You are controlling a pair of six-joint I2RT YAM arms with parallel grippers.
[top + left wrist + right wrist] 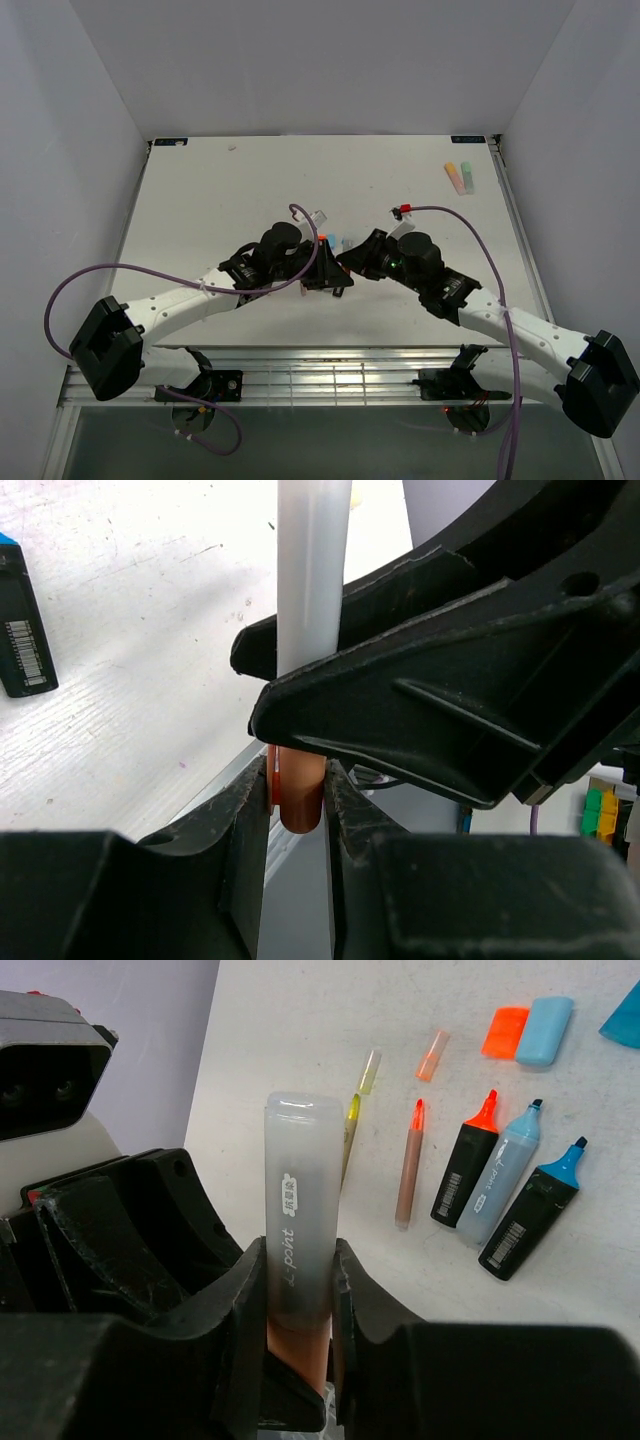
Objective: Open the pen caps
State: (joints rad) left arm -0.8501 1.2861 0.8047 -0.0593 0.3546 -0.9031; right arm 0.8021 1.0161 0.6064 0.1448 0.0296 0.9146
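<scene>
Progress looks well past halfway. On the desk (300, 1020), toward 2 o'clock from the held pen in the right wrist view, three highlighters lie with tips bare: an orange-tipped black highlighter (463, 1175), a pastel blue highlighter (498, 1190) and a blue-tipped black highlighter (528, 1225). An orange cap (505, 1032) and a light blue cap (547, 1044) lie apart from them at 1 o'clock. A thin peach pen (407, 1175) and a thin yellow pen (350, 1125) are open too, with a clear orange cap (432, 1055) and a clear yellow cap (369, 1070) just beyond their tips. The pen in hand is not yet open. The right arm's fingers (235, 1320) are clamped on its frosted barrel (300, 1190) and the left arm's fingers (245, 830) on its orange cap (297, 795), and the cap appears seated. In the top view, a yellow item (451, 172) and a green item (466, 176) at 1 o'clock are too small to judge.
</scene>
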